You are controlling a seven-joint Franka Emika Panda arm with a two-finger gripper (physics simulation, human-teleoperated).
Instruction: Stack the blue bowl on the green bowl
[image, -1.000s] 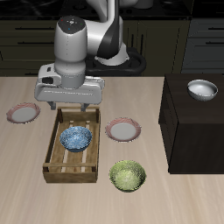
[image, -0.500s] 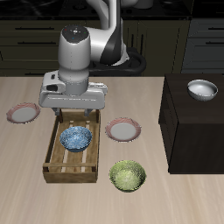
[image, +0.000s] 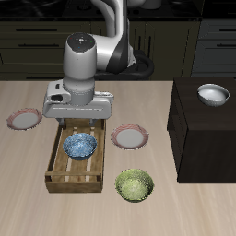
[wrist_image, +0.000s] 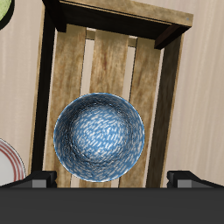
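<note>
The blue bowl (image: 81,145) (wrist_image: 100,140), speckled blue and white, sits upright inside a wooden slatted crate (image: 55,171) (wrist_image: 54,87). My gripper (image: 79,125) (wrist_image: 112,179) hangs open just above the bowl, toward its back rim, with one fingertip on either side and nothing held. The green bowl (image: 135,184) stands on the table beside the crate's front corner, near the table's front edge. Only a sliver of the green bowl (wrist_image: 4,9) shows in the wrist view.
A red-rimmed plate (image: 130,137) lies beside the crate, between it and a dark cabinet (image: 207,138). On that cabinet stands a white-grey bowl (image: 213,93). Another red-rimmed plate (image: 25,119) lies on the crate's other side.
The arm has come down and shifted slightly toward the table's front, bringing the open gripper closer over the blue bowl. The bowls have not moved.
</note>
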